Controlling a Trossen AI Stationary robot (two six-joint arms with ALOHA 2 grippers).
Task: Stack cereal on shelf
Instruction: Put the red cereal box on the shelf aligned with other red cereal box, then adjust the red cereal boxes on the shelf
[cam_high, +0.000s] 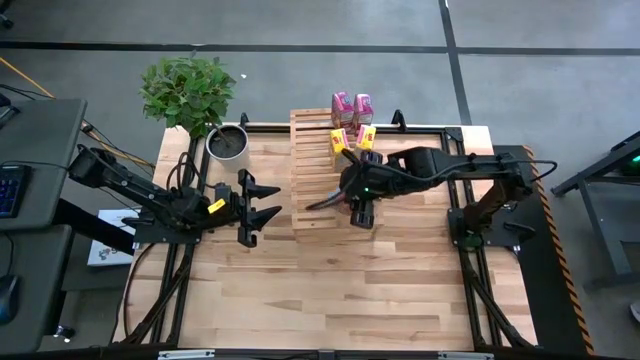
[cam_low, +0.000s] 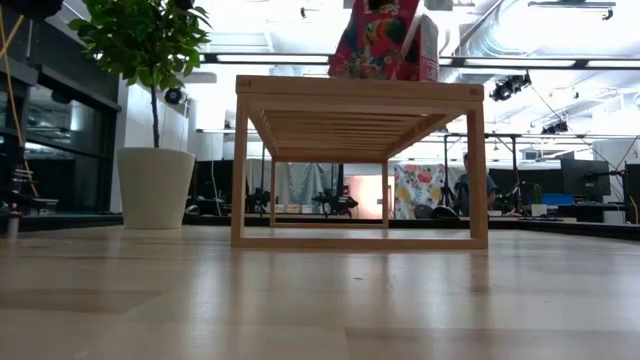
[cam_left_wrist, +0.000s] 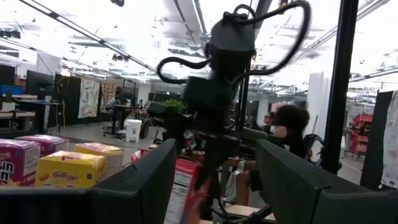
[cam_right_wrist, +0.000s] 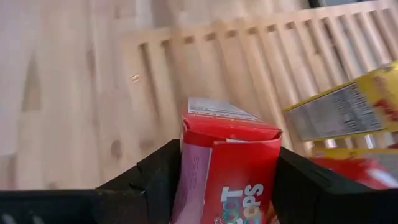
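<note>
Right wrist view: red cereal box upright between right gripper fingers, clasped above shelf slats.

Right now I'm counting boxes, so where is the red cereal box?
The red cereal box sits between the right gripper's jaws, over the near end of the wooden rack, just before the yellow boxes.

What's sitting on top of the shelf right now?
Two pink boxes and two yellow boxes at the shelf's far end; a red box between the right gripper's fingers. Anything beneath that arm is hidden.
</note>
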